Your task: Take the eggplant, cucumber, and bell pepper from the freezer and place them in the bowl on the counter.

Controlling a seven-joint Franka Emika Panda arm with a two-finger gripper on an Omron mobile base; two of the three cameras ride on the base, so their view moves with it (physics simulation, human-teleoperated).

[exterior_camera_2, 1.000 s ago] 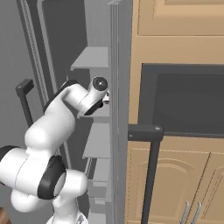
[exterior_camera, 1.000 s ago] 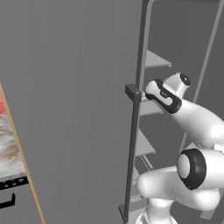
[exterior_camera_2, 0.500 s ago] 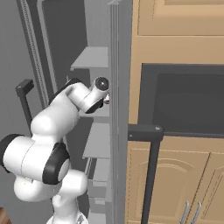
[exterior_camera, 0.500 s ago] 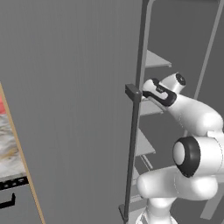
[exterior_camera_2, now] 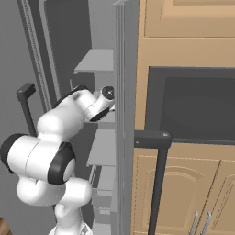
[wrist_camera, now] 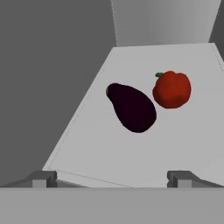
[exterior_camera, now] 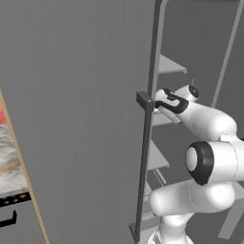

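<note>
My fingers (wrist_camera: 111, 178) stand spread wide with nothing between them; in the hand view their two small dark tips rise near the bottom, one at each side, and both hang clear of the vegetables.

Ahead of them lies a light grey shelf (wrist_camera: 92, 148) inside the freezer (exterior_camera: 76, 95). On it rests the eggplant (wrist_camera: 131, 107), dark purple and nearly black, lying at a slant with its narrower stem end away from me and its fat end nearer. Just beside it, on the right as my hand camera sees it and a little further back, sits the bell pepper (wrist_camera: 172, 89), bright red with a small green stem at its upper left. The two look very close, perhaps touching; I cannot tell which. Both are well apart from my fingertips, with bare shelf between us.

A darker grey inner wall (wrist_camera: 48, 78) runs along the left of the shelf, and a paler back wall (wrist_camera: 162, 22) closes it off behind.

From the base cameras, my arm (exterior_camera: 209, 124) reaches into the open freezer at the level of a middle shelf, past the edge of the flat grey door with its long vertical bar handle (exterior_camera: 145, 157). More light grey shelves sit above and below my hand. To the right of the freezer stand tan wooden cabinets (exterior_camera_2: 183, 193), with a dark oven front (exterior_camera_2: 193, 105).
</note>
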